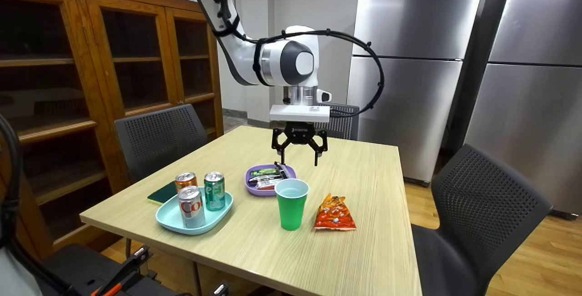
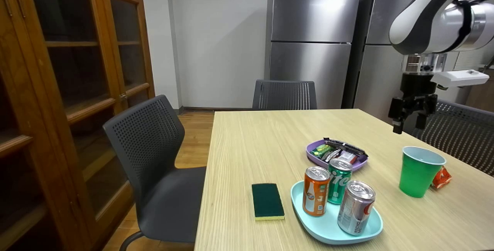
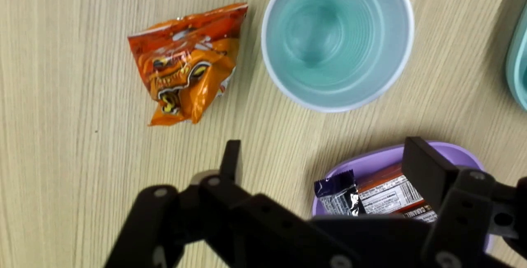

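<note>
So, leftmost in an exterior view, the left-hand chair [image 1: 157,134] stands just beyond the left edge of the tabletop [image 1: 368,257]. A little inside that edge lies a sponge [image 1: 163,192], just beside a blue tray [image 1: 216,219]. Upright on the tray stand an orange can [image 1: 185,179], a silver can [image 1: 191,209] and a green can [image 1: 214,191]; a strip of wood separates the tray from the near edge. Past a narrow gap, a purple dish [image 1: 261,192] carries wrapped bars [image 1: 268,179], with one bar's end rising over its rim. Raised above the tabletop hang the fingers [image 3: 428,171], spread wide; in the wrist view one overlaps the dish and the other shows against bare wood. Next, nearer the camera, a green cup [image 1: 291,209] stands upright, and a slim strip of tabletop parts it from an orange snack bag [image 1: 335,214]. Broader bare wood runs from the bag to the right edge, beyond which the right-hand chair [image 1: 486,205] stands close.
</note>
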Controlling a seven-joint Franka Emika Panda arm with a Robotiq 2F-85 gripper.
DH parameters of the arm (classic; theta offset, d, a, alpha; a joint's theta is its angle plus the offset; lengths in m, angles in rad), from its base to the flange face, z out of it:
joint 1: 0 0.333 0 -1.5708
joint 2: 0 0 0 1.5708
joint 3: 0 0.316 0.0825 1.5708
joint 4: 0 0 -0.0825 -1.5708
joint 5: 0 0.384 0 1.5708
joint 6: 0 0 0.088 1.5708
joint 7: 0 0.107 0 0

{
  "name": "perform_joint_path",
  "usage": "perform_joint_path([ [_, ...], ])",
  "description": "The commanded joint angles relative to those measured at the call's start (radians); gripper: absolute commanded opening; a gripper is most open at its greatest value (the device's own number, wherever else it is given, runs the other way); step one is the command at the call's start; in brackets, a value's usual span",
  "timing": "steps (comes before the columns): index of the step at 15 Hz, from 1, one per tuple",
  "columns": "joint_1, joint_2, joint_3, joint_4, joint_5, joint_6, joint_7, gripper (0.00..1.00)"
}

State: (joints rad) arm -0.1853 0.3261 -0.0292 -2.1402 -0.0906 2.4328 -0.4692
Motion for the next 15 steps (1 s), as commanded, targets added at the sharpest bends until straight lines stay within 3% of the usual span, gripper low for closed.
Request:
perform_joint_path([
  [1,0.028,-0.142,-0.028,-0.157,-0.013,0.026,0.136,1.0],
  [7,0.047,-0.294,-0.049,-0.31,-0.033,0.034,0.249,1.0],
  [8,0.041,-0.211,-0.046,-0.235,0.001,0.009,0.195,1.0],
  [15,0.045,-0.265,-0.051,-0.285,0.0,0.018,0.21,1.0],
])
